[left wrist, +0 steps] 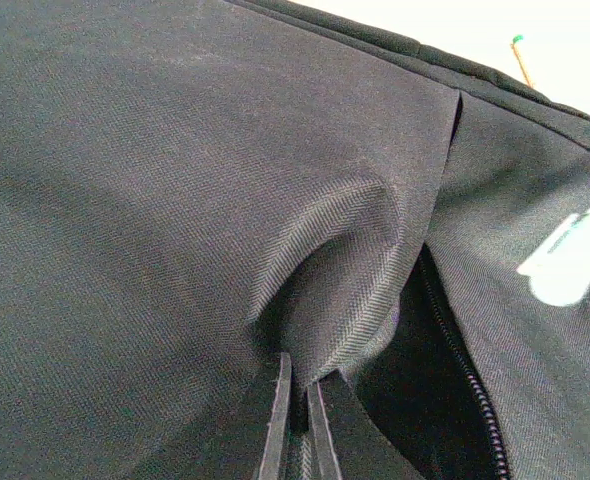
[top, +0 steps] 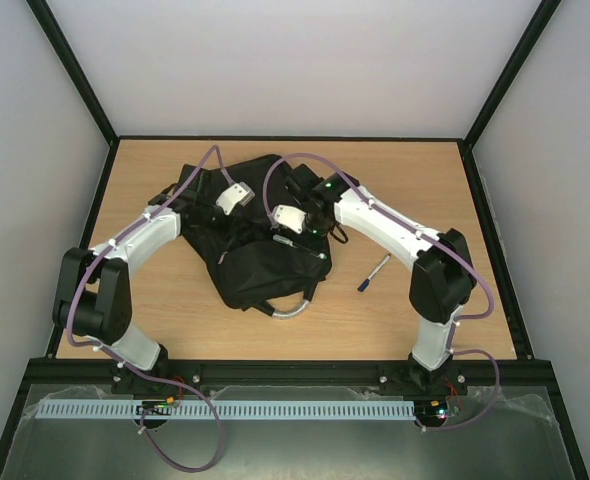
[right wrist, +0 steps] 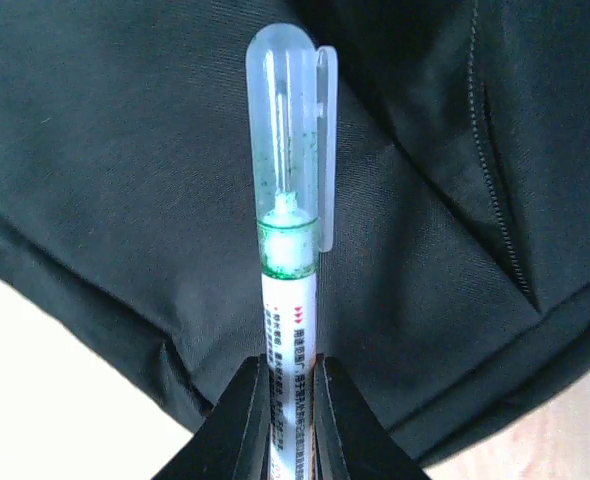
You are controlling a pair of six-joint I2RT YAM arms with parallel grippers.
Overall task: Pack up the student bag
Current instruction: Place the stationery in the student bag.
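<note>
One wooden table [top: 415, 180], with the big black backpack [top: 260, 275] lying around the middle, slightly toward the left edge. Left jaws pinch a fold of its fabric beside the open zip [left wrist: 465, 390]; right jaws are clamped on a green-ink pen [right wrist: 290, 260]. I'd hold that fold up so the pocket gapes, then feed the pen in cap-first. A spare pen [top: 373, 272] lies toward the right edge.

A wooden table [top: 415, 180] is seen; the student bag [top: 260, 272] is laid near its middle; a pen [top: 373, 272] is laid apart, toward the right edge.
</note>
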